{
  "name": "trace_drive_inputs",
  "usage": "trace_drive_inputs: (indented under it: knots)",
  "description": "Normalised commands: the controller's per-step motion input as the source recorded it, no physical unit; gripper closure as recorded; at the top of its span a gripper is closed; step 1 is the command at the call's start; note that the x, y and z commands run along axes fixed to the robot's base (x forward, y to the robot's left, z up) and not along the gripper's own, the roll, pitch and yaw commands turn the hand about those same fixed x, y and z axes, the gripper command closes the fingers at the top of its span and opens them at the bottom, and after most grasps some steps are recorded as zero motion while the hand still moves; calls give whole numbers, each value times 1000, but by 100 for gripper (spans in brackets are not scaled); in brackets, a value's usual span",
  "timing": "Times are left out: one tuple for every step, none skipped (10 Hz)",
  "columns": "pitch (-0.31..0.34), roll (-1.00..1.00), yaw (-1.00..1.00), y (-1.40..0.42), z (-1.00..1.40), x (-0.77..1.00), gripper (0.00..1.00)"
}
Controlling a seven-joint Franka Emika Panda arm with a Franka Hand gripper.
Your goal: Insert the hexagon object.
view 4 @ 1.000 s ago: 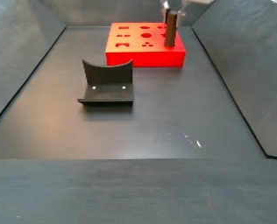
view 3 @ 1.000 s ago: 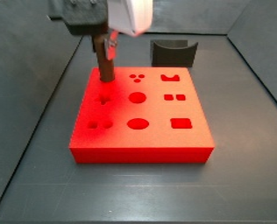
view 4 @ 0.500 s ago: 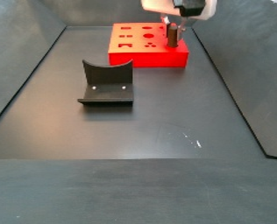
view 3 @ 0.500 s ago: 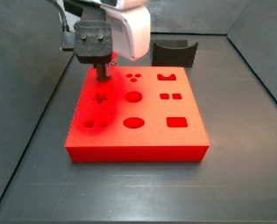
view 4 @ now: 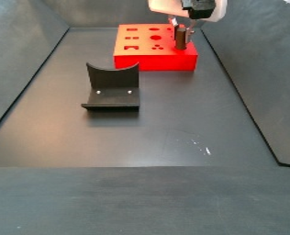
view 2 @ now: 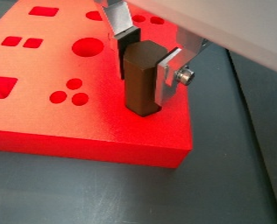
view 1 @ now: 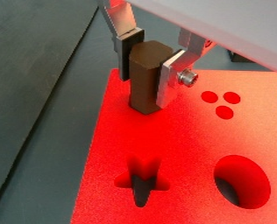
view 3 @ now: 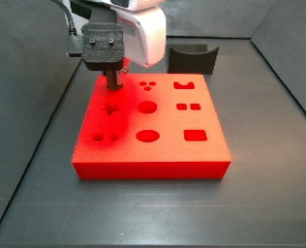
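My gripper [view 1: 149,66] is shut on the hexagon object [view 1: 147,80], a brown six-sided peg standing upright. Its lower end is sunk into the red block [view 1: 176,166] near one corner, as both wrist views show; the peg [view 2: 140,80] stands close to the block's edge [view 2: 106,149]. The silver fingers [view 1: 173,74] clamp its sides. In a side view the gripper [view 3: 110,76] is low over the block's far left corner [view 3: 104,97]. In a side view the peg [view 4: 180,39] shows at the block's right end, under the gripper [view 4: 181,32].
The red block has several shaped holes: a star [view 1: 141,179], a round one [view 1: 243,181], small dots [view 1: 223,103]. The dark fixture stands behind the block [view 3: 192,57] and on the floor [view 4: 111,87]. Dark walls surround the floor.
One second ago the peg stood tall above the block. The gripper has come down with it and the peg has sunk into the block. Over the last half second nothing moves.
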Motion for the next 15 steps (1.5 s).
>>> trace_drive_inputs:
  knots:
    - [27, 0, 0, 0, 0, 6, 100]
    - [-71, -80, 0, -6, -57, 0, 100]
    - [233, -284, -154, 126, -360, 271, 100]
    - [243, -424, -177, 186, -94, 403, 100]
    - [216, -426, -163, 171, -106, 449, 100]
    - [101, -346, 0, 0, -331, 166, 100]
    - [106, -261, 6, 17, -534, 0, 100]
    - [36, -170, 0, 0, -294, 0, 100]
    - [0, 20, 0, -180, 0, 0, 100]
    - [60, 130, 0, -134, -129, 0, 100]
    - [31, 51, 0, -17, -586, 0, 100]
    - [0, -70, -103, 0, -1000, 0, 100]
    - [0, -49, -180, 29, -1000, 0, 100]
    - [0, 0, -114, 137, -1000, 0, 100]
    - [0, 0, -86, 103, -1000, 6, 100]
